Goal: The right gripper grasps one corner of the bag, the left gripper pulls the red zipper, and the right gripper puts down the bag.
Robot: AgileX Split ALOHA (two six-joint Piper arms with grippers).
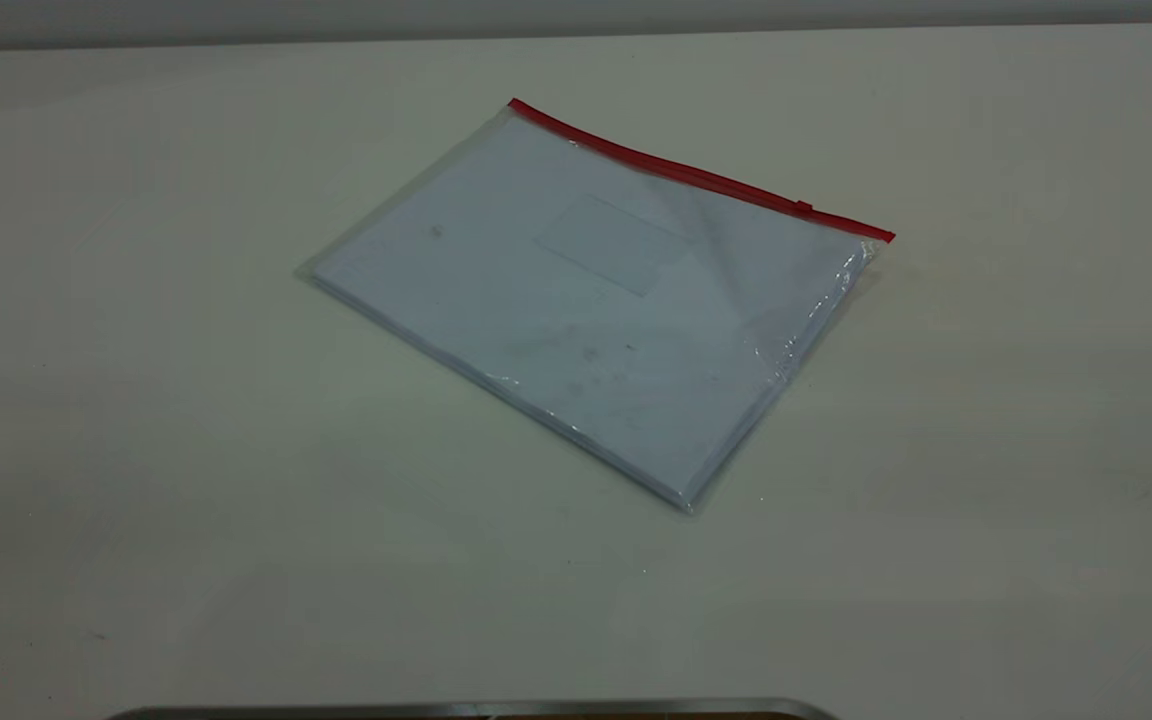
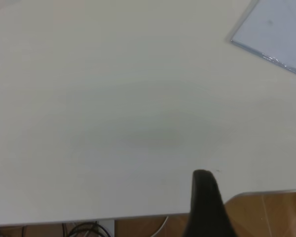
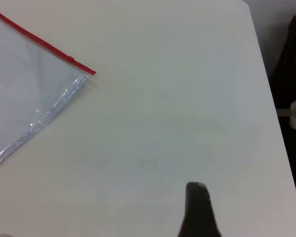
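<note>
The bag [image 1: 586, 300] lies flat in the middle of the table, clear and crinkly, with white sheets and a faint label window showing through. The red zipper [image 1: 696, 178] runs along its far long edge, and its slider tab [image 1: 803, 207] sits near the right end. Neither gripper shows in the exterior view. In the left wrist view, the left gripper [image 2: 203, 174] is open with one black tip in view, over the table's edge, far from a bag corner [image 2: 276, 34]. In the right wrist view, the right gripper [image 3: 196, 186] is likewise one black tip, apart from the bag [image 3: 24, 98], the zipper [image 3: 39, 42] and the tab [image 3: 71, 60].
The pale table [image 1: 236, 500] ends in a metal-rimmed edge [image 1: 476, 708] at the front. The left wrist view shows wooden floor [image 2: 266, 212] and cables [image 2: 89, 229] beyond the table's edge. A dark object [image 3: 293, 74] stands past the table's side in the right wrist view.
</note>
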